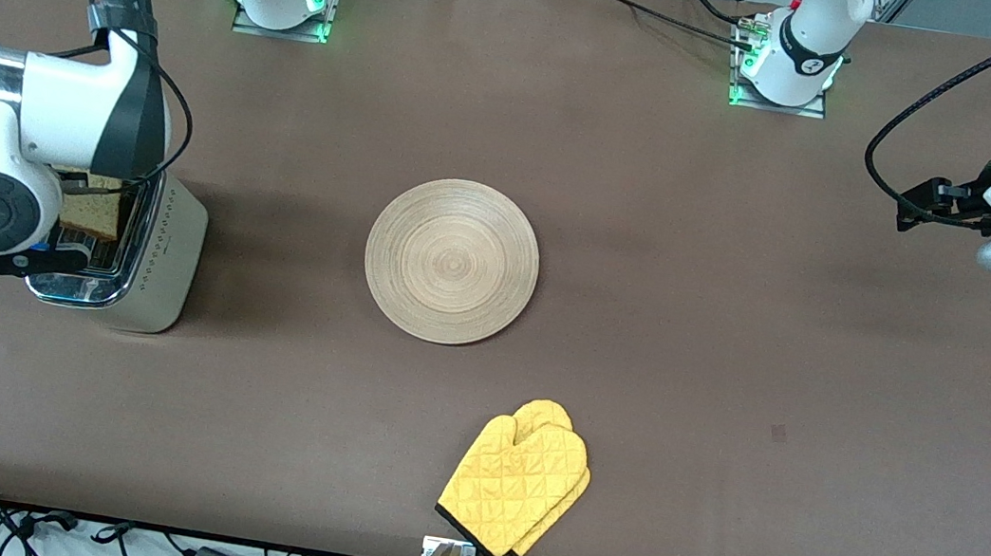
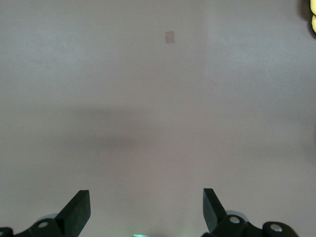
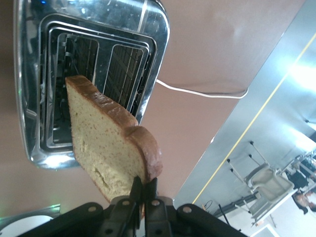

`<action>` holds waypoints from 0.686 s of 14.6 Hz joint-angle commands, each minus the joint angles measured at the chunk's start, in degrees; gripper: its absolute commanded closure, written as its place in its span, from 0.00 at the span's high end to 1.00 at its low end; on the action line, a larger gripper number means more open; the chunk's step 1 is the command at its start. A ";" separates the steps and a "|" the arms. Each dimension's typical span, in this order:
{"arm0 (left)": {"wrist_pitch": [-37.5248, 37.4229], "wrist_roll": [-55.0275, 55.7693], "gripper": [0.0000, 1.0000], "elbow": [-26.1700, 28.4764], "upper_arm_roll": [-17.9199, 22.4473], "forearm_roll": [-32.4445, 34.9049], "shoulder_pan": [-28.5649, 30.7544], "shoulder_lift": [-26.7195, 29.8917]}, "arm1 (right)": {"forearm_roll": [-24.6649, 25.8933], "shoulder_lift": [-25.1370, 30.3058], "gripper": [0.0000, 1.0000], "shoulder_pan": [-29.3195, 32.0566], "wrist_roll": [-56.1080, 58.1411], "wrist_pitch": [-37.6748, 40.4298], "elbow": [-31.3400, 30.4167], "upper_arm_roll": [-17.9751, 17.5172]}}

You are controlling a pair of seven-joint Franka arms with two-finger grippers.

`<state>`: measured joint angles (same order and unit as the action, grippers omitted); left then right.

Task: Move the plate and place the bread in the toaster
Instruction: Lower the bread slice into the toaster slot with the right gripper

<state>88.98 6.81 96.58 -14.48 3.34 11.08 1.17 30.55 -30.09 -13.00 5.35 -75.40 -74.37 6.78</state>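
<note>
Right gripper (image 3: 139,200), fingers pinched on the crust edge of the bread (image 3: 111,150), a light-brown slice with a darker rounded crust, held on edge directly over the toaster (image 1: 144,256), whose chrome top and dark wire-lined slots are open below it, the slice's lower corner at one slot's mouth. The pale ringed wooden plate (image 1: 452,261) lies bare mid-table, toward the left arm's end from this gripper, with a yellow oven mitt (image 1: 516,486) nearer the front camera. Left gripper (image 2: 146,212) waits over bare table (image 2: 148,98), fingers spread apart and holding nothing.
</note>
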 commanded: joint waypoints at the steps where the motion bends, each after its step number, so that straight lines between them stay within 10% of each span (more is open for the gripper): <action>1: 0.58 -1.37 1.00 1.24 0.33 -1.23 -0.10 1.64 | 3.44 -0.14 0.00 -2.20 -3.84 0.96 1.51 -0.10; 10: 0.23 -1.37 1.00 1.16 0.24 -1.32 -0.19 1.64 | 6.19 -1.19 0.00 -4.32 -11.58 1.39 1.16 -0.45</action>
<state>88.98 6.64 96.58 -14.50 3.34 11.00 1.22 35.96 -30.92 -17.37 -4.36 -75.20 -73.87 6.75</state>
